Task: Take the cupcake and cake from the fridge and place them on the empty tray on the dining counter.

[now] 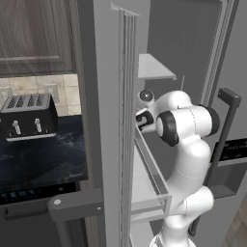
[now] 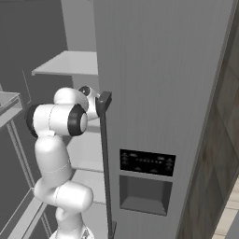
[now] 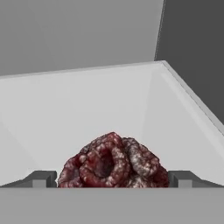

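The cake (image 3: pixel 113 161), a lumpy dark red-brown mound with pale flecks on its right side, sits on a white shelf (image 3: pixel 87 105) inside the fridge (image 2: pixel 158 70). In the hand view its lower part is hidden behind the light grey band of the gripper, so its base and where it meets the shelf cannot be made out. The gripper (image 3: pixel 113 178) is right at the cake: its two dark fingertips (image 3: pixel 41 178) stand spread wide, one on each side of the cake, with the cake between them. Whether the tips touch it cannot be told; there seems to be a sliver of white shelf between the left tip and the cake.

Behind the cake the shelf runs back to a grey rear wall, and to the right of the cake it ends at a darker side wall.

From the base views the white arm (image 1: pixel 190 144) reaches into the fridge between the open left door (image 1: pixel 108 120) and the right door (image 2: pixel 154 93) with its dark bar handle (image 2: pixel 105 154); the hand end is hidden behind the arm's own elbow and the door edge. The right door carries a black control panel (image 2: pixel 147 162) above a dispenser recess (image 2: pixel 144 193). Left of the fridge, past the open door, a black toaster (image 1: pixel 28 116) stands on a dark worktop (image 1: pixel 43 159). The door's shelf rails are partly blocked by the arm.
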{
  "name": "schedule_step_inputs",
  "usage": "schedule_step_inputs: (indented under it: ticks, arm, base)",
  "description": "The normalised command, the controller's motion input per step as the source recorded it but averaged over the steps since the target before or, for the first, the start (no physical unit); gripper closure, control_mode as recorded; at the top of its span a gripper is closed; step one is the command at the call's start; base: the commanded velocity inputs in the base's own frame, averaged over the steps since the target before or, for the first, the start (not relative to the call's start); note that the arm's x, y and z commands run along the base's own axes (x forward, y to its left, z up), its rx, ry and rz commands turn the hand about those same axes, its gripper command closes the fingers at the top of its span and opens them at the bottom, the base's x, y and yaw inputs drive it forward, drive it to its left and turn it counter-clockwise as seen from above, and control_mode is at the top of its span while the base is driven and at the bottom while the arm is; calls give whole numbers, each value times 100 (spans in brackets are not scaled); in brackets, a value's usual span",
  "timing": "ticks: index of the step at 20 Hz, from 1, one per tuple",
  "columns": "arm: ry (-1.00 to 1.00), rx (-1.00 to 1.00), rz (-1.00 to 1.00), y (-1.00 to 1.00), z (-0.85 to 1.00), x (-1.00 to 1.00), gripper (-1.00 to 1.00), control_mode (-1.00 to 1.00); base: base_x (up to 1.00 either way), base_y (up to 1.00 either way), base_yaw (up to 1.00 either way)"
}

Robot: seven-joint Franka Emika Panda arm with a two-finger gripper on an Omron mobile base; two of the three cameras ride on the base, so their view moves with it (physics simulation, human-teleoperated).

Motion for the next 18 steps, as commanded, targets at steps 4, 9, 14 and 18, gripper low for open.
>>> schedule_step_inputs:
  ticks: [4,9,14,18]
  arm:
    - [3,0,-1,0,-28,12,100,-100]
    - [12,0,-2,0,-42,0,100,-100]
    - [14,0,-2,0,-44,-2,100,-100]
    - [2,0,0,0,-29,-32,100,-100]
  base:
    - [0,0,0]
    - [0,0,0]
    - [0,0,0]
    - [0,0,0]
